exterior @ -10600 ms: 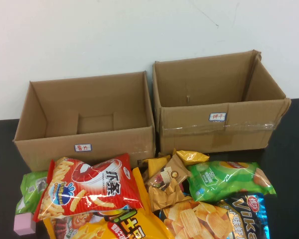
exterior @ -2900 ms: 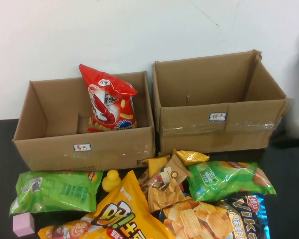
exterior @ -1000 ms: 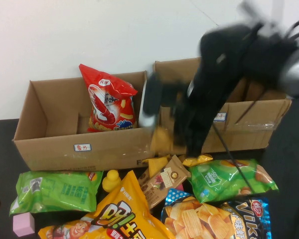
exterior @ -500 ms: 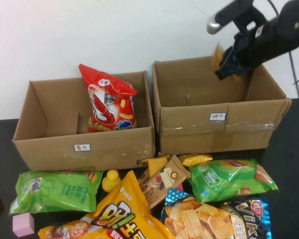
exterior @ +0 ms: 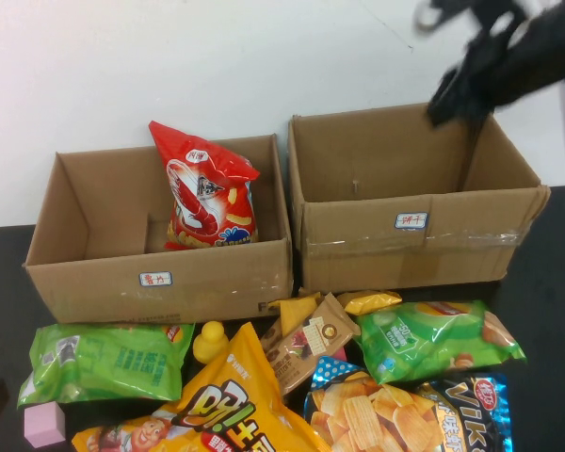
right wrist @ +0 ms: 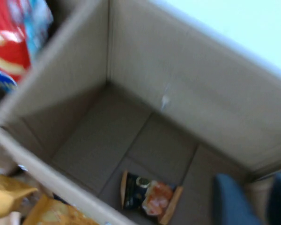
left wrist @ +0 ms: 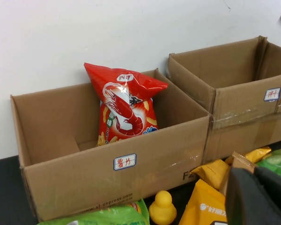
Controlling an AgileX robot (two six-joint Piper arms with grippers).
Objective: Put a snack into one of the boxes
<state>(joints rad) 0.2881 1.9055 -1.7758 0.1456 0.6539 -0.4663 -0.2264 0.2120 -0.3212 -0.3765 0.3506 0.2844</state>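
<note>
Snack (exterior: pixel 205 188) upright inside the low box (exterior: pixel 160 282), leaning on its back wall; right gripper (exterior: pixel 471 80) above the taller box (exterior: pixel 414 235) beside it, left gripper (left wrist: pixel 260 197) before it, grip states indiscernible; retract clear of box walls.

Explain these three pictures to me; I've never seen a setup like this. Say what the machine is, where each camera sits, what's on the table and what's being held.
This is a two-armed table robot. The high view looks down from its own side; the other two come from cameras on its wrists. The red shrimp crisp bag stands in the lower left box. The taller taped box holds a small snack packet on its floor. Loose bags lie in front: green bags, a yellow bag and others, plus a yellow duck. The right gripper, blurred, hangs above the taped box. The left gripper sits low by the pile. Neither visibly holds anything.
</note>
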